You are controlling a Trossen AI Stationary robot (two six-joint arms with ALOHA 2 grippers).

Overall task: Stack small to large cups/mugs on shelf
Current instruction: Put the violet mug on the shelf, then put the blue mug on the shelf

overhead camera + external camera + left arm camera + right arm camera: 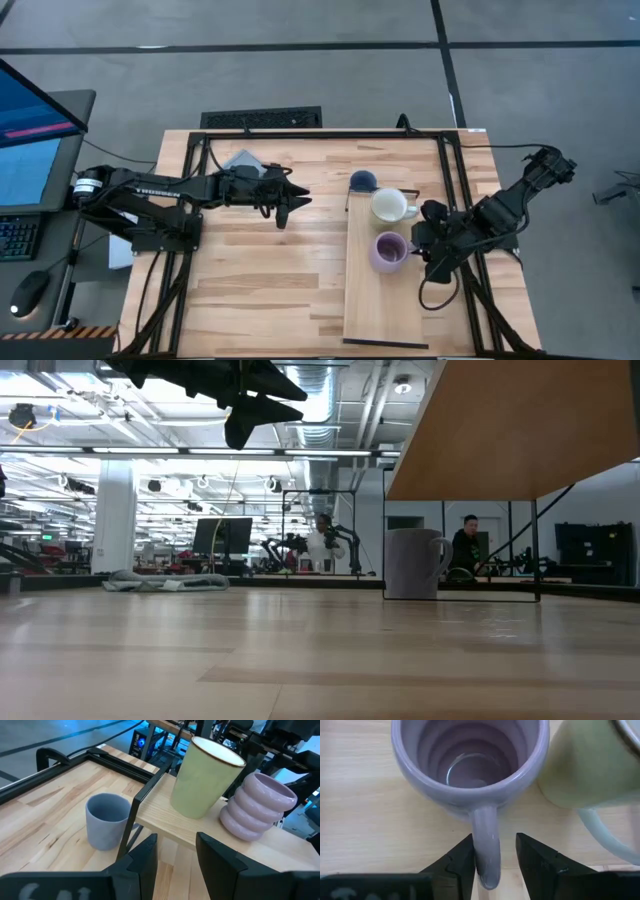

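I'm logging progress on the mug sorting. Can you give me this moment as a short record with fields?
shelf: long pale wooden plank with a thin dark frame, raised above the slatted table
on shelf: cream-white ceramic mug and ribbed lavender ceramic mug, side by side, upright
not on shelf: slate blue mug, on the table by the shelf's framed end
right gripper: fingers open, either side of the lavender mug's handle
left gripper: above the table, holding nothing
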